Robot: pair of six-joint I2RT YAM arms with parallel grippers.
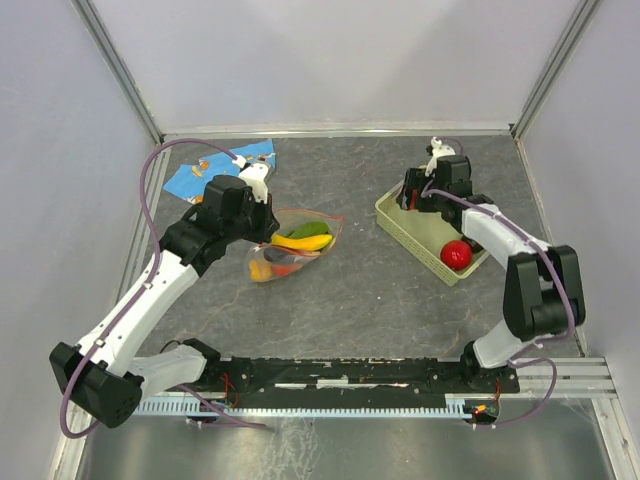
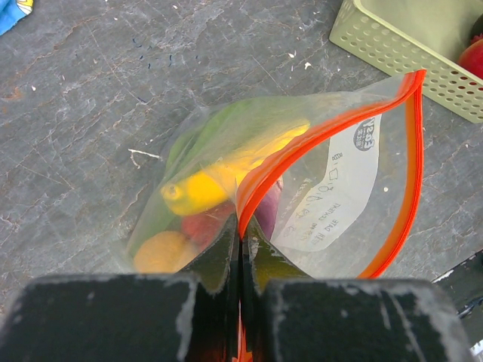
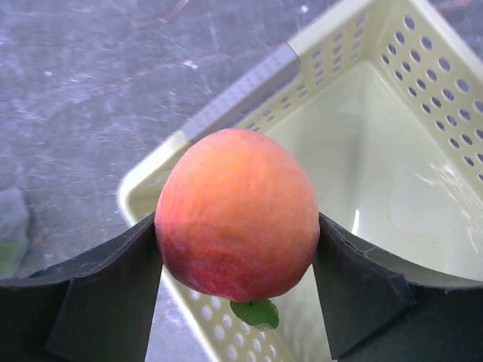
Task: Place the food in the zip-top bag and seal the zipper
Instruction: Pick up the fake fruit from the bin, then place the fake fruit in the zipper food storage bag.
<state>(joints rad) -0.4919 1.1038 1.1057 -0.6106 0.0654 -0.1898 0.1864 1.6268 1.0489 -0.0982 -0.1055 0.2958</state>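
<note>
The clear crinkly zip-top bag [image 2: 332,204], left of the worktop's [image 1: 370,300] middle, holds a yellow banana [image 2: 204,188] and more. Its red-orange zipper [image 2: 411,173] gapes, with the left pincer [image 2: 240,249] clenched on its mouth edge. The right pincer [image 3: 236,226] grasps an orange-pink peach [image 3: 238,196] over the pale green plastic basket [image 3: 392,113] near the right edge. The red round fruit [image 1: 456,254] and sealing remain.

2 arms, same build.

Left arm [image 1: 150,290]: white link shells, bulky black joint housings. A mauve cable [image 1: 143,200] runs along it in a loose loop.

Right arm [image 1: 505,240]: same white-and-black scheme, same mauve cabling.

Left gripper [image 2: 241,253]: 2 matte black fingers [image 2: 215,264] with flat inner faces. The block edges are scuffed pale.

Right gripper [image 3: 238,226]: black fingers with curved, scalloped inner tips.

A small white wrist fitting [image 1: 256,178] sits on each arm, possibly the camera mount; too small in the top view to tell.
</note>
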